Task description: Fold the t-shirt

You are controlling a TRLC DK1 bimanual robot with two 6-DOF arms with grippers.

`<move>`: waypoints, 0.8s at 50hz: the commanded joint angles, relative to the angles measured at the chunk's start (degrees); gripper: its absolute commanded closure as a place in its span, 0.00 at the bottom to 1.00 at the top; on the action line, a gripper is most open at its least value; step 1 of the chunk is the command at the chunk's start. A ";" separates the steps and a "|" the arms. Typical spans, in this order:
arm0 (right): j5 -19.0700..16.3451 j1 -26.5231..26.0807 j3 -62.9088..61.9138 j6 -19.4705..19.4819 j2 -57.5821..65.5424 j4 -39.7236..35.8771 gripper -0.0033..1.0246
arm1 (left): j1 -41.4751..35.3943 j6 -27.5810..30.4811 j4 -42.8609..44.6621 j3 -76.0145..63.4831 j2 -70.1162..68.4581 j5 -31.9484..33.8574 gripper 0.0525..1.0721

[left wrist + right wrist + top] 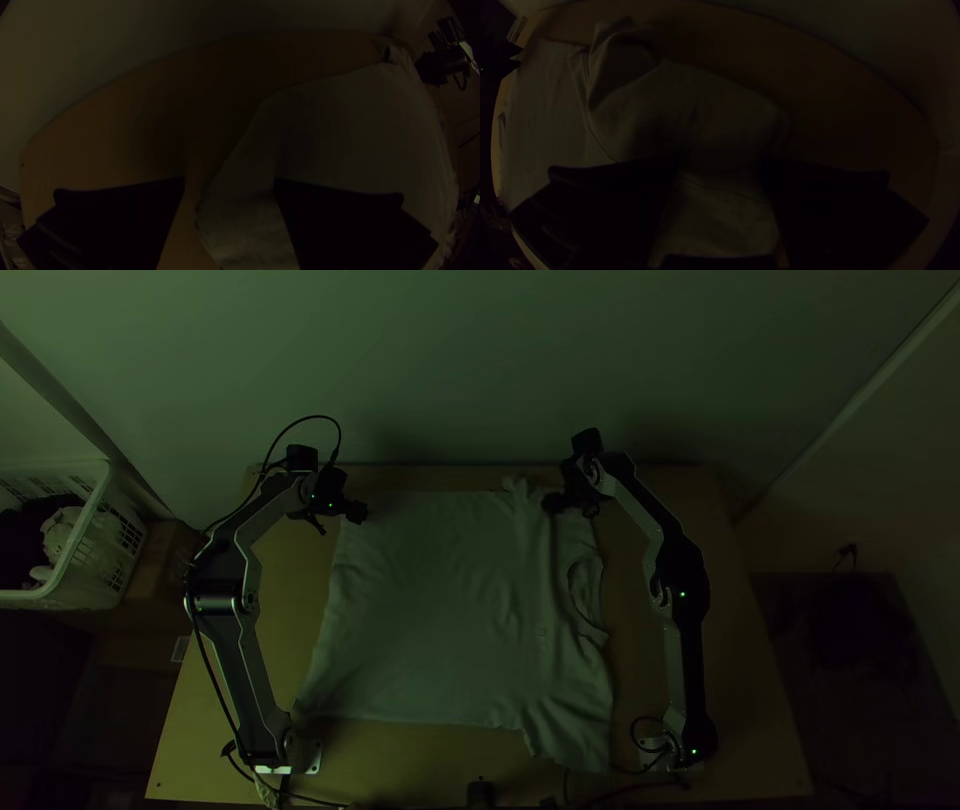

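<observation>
Nearest, one sleeve [575, 735] of the shirt [430, 610] slants towards the table's [240, 670] near edge, close to a cable [566, 785]; a sideways drag could snag it there. Beyond it the shirt lies spread flat across the middle of the table, hem [325, 650] towards the left arm and collar [585, 595] towards the right, with shallow creases down the chest that a hurried fold would probably trap. At the far side the left gripper [229, 181] is wide open at the hem's far corner, the cloth's edge lying between its fingers, unpinched. The margin there looks thin: closing too high or too far out would likely nip only a sliver, and the corner could slip free on the lift. The right gripper [720, 159] is also wide open, over what looks like the far sleeve [573, 532], with loose, seamed cloth between its fingers and nothing clamped. Beside it a bunched ridge [520, 495] pokes up at the far edge; gathering that in with the sleeve could make a lumpy grip and a crooked fold. If one side closes well and the other misses, lifting both would probably skew the whole shirt.
</observation>
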 commanded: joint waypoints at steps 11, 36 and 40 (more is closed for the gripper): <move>0.14 0.49 1.85 -0.90 2.08 -0.27 0.33 | 0.50 1.16 -0.93 0.25 1.19 0.19 0.40; 0.22 0.49 2.03 -1.25 2.79 0.96 0.97 | 1.47 -0.34 1.26 0.25 1.89 0.81 0.97; 0.22 0.14 2.20 -0.63 2.61 1.23 0.97 | 1.64 -0.78 1.26 0.52 1.80 0.89 0.97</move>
